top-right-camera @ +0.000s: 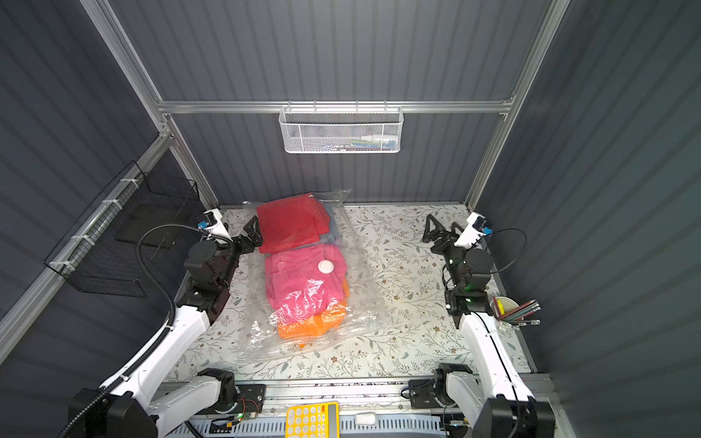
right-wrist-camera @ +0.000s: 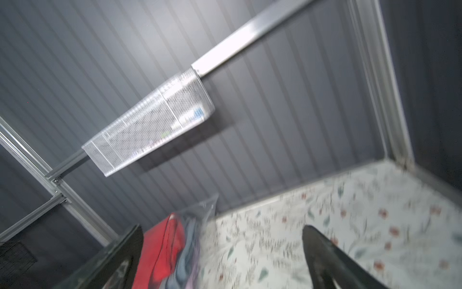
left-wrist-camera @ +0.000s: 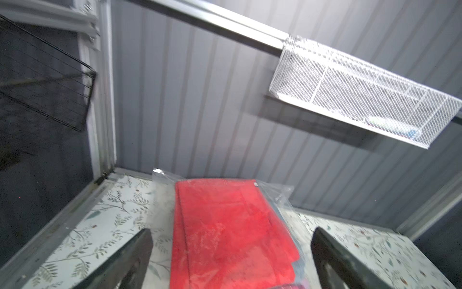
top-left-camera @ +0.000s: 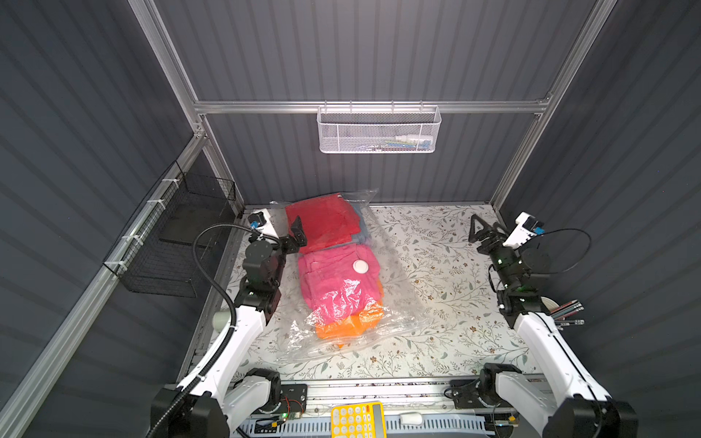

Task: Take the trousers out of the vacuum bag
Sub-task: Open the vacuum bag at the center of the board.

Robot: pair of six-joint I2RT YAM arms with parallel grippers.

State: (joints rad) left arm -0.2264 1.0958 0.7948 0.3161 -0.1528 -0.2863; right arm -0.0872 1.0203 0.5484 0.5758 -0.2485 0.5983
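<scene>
Left of centre lies the bag (top-left-camera: 396, 288) of trousers (top-left-camera: 333, 273); left gripper (top-left-camera: 296, 231) and right gripper (top-left-camera: 485, 227) wide open, empty.
Plastic looks slick and crinkly, cloth soft and light: pinch the red pair (top-left-camera: 322, 223) at the far end, beside the left gripper.

Grey ribbed walls (top-left-camera: 379, 57) closed in a flowered counter (top-left-camera: 447, 273); a white mesh basket (top-left-camera: 379, 131) hung from the back rail (top-left-camera: 265, 107).

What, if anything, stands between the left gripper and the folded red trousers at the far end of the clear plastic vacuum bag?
No separate object. The open left gripper sits beside the folded red trousers; only the film of the clear plastic vacuum bag seems to cover them, and no opening shows there.
</scene>
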